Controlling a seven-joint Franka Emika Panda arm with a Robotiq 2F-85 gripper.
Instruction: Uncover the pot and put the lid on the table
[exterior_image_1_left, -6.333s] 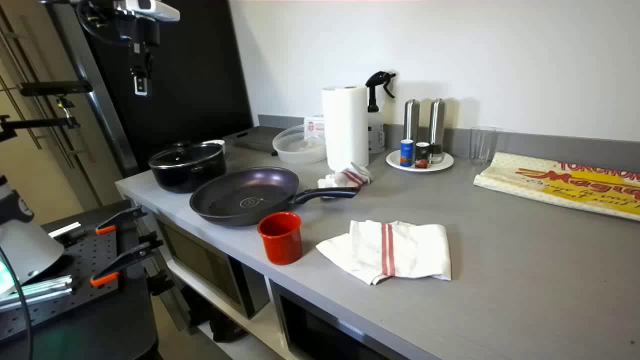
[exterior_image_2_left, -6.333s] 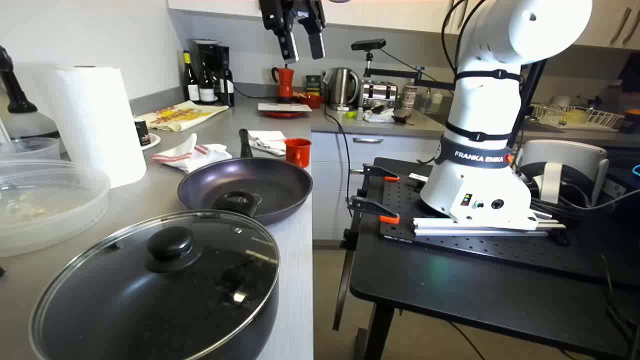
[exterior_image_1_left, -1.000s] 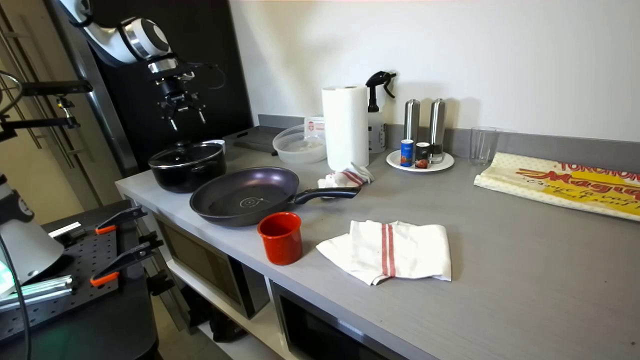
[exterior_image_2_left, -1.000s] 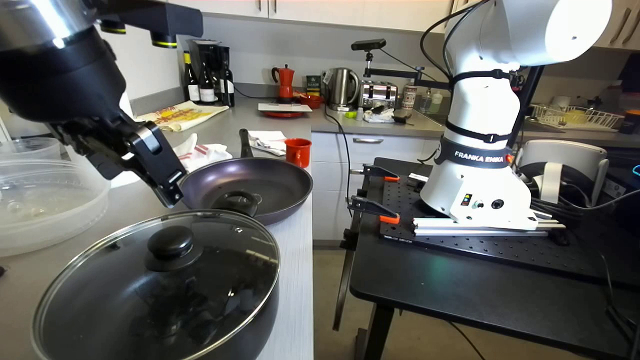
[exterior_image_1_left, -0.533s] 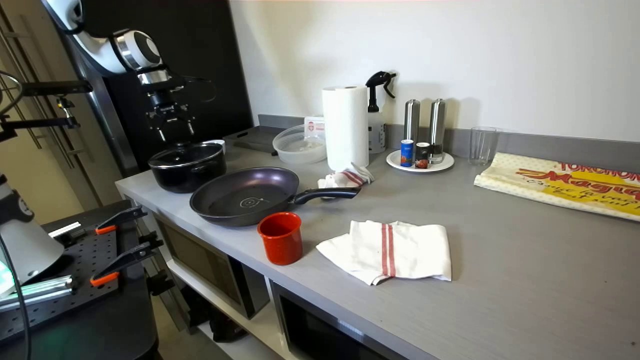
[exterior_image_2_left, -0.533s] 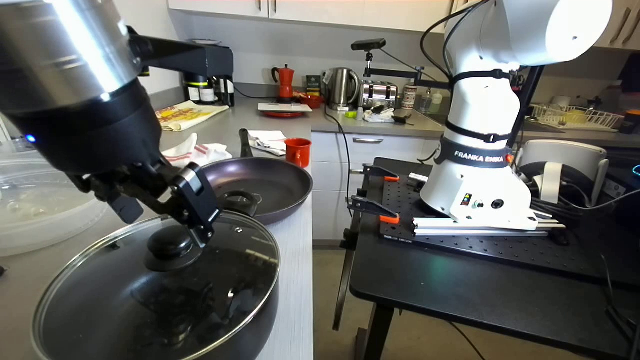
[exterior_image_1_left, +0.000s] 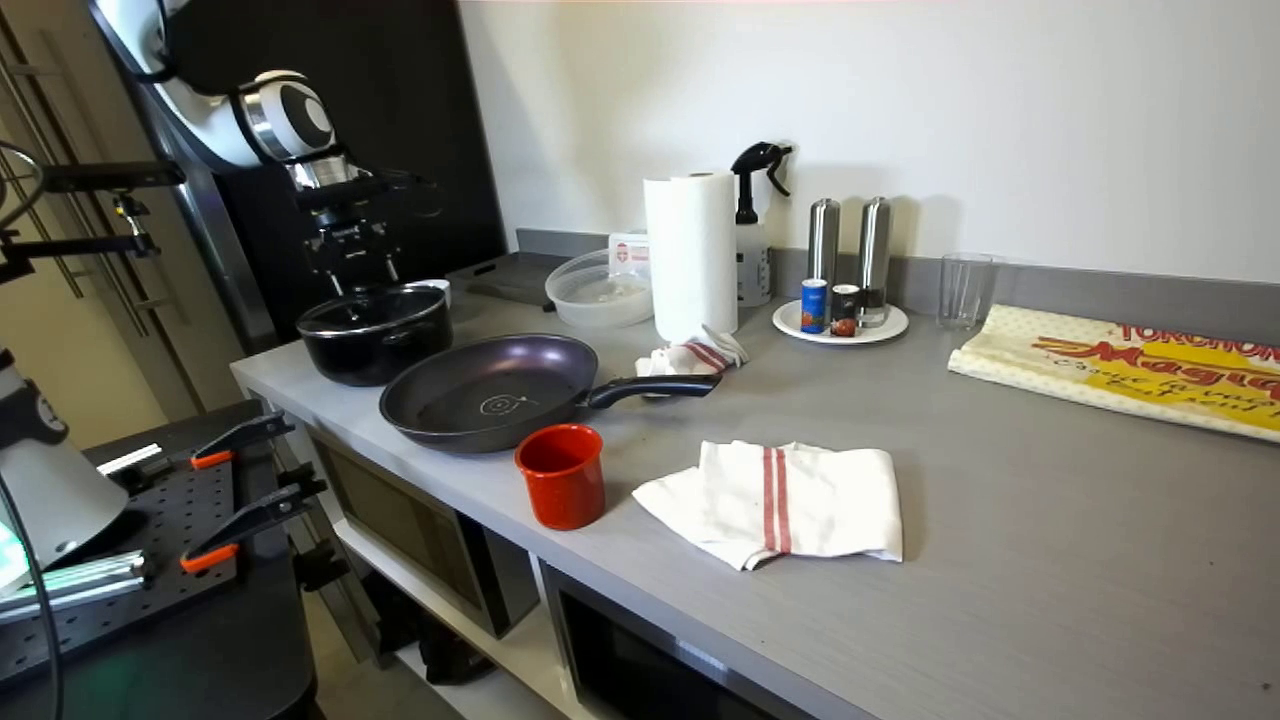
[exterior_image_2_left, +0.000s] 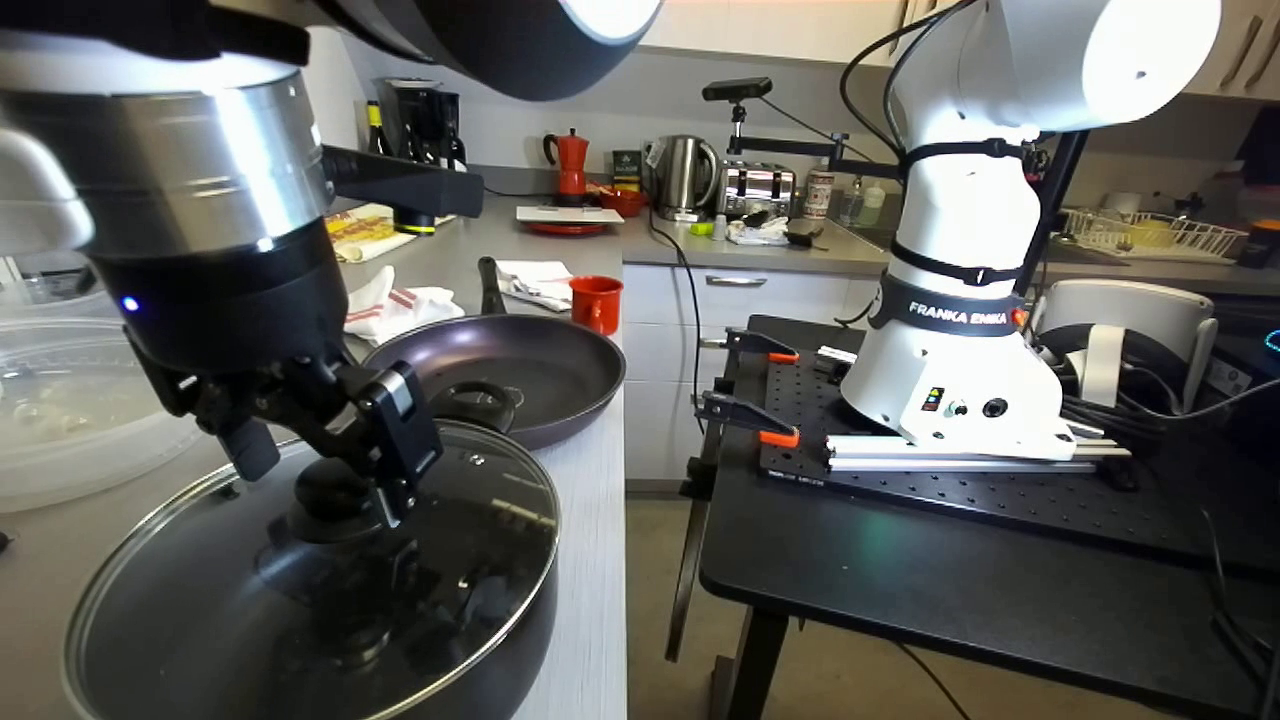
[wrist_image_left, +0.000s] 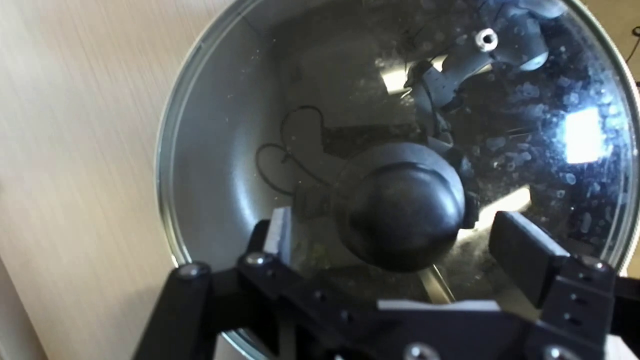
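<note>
The black pot (exterior_image_1_left: 380, 352) stands near the end of the grey table (exterior_image_1_left: 1000, 540). It also shows in an exterior view (exterior_image_2_left: 505, 670). The round glass lid (exterior_image_2_left: 190, 610) with a black knob lies on the pot; it fills much of the wrist view (wrist_image_left: 225, 115). My gripper (exterior_image_2_left: 327, 484) is over the lid, pointing down, with its fingers apart on either side of the knob. In the wrist view the gripper (wrist_image_left: 397, 232) has the knob (wrist_image_left: 405, 215) between its fingers, with a gap on both sides. Nothing is held.
A dark frying pan (exterior_image_1_left: 490, 395) stands close beside the pot, its handle pointing away from the pot. A clear plastic bowl (exterior_image_1_left: 600, 292) is behind. A red mug (exterior_image_1_left: 562, 490) stands near the front edge, and a folded towel (exterior_image_1_left: 800, 500) lies beyond it.
The arm came over the pot, and my gripper has moved down to the lid's knob, its fingers staying open. In the last half second it has turned more upright. Pot and lid have not moved.
</note>
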